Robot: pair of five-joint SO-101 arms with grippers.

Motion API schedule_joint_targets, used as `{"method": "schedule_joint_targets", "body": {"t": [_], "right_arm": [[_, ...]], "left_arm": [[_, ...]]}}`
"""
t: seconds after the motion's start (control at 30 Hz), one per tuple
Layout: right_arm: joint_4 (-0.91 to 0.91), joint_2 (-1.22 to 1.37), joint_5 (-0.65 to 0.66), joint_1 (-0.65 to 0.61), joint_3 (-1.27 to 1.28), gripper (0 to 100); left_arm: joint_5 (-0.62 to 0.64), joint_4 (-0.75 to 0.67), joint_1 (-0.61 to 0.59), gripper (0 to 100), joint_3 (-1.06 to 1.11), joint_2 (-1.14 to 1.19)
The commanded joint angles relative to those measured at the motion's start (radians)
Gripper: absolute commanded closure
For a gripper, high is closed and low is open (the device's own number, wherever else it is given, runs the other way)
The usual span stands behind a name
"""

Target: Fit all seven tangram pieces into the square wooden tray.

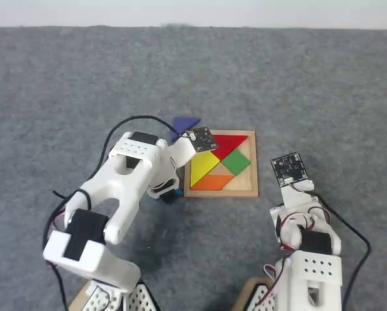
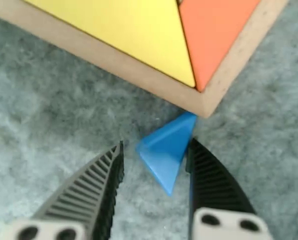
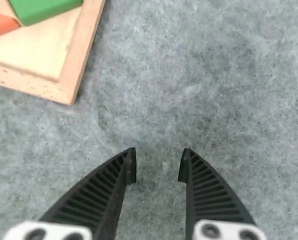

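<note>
Tray [image 1: 253,192] partly filled: yellow [image 1: 203,165], red [image 1: 231,144], green [image 1: 236,162], orange [image 1: 212,183] seated; bare wood remains; blue triangle [image 2: 166,150] on mat [image 1: 310,97] between parted fingers of left gripper [image 2: 156,150], tip at tray corner, ungripped; purple piece [image 1: 185,123] outside tray; right gripper [image 3: 157,162] part open, nothing between fingers.

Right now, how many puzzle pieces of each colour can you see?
red piece: 1
yellow piece: 1
green piece: 1
orange piece: 1
purple piece: 1
light blue piece: 1
Total: 6 pieces in sight
</note>
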Motion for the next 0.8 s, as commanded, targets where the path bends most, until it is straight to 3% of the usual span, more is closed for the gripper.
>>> {"method": "schedule_joint_targets", "body": {"t": [0.0,0.1,0.3,0.57,0.77], "right_arm": [[-0.015,-0.018,0.017,-0.01,-0.009,84.1],[-0.015,-0.018,0.017,-0.01,-0.009,84.1],[-0.015,-0.018,0.017,-0.01,-0.009,84.1],[-0.015,-0.018,0.017,-0.01,-0.009,84.1],[-0.015,-0.018,0.017,-0.01,-0.009,84.1]], "left_arm": [[-0.011,-0.025,-0.02,81,-0.004,-0.035],[-0.015,-0.032,-0.02,82,0.021,-0.035],[-0.031,-0.014,-0.02,93,0.025,-0.048],[-0.029,0.04,-0.021,94,0.002,-0.052],[-0.02,0.184,-0.021,93,-0.05,-0.207]]}}
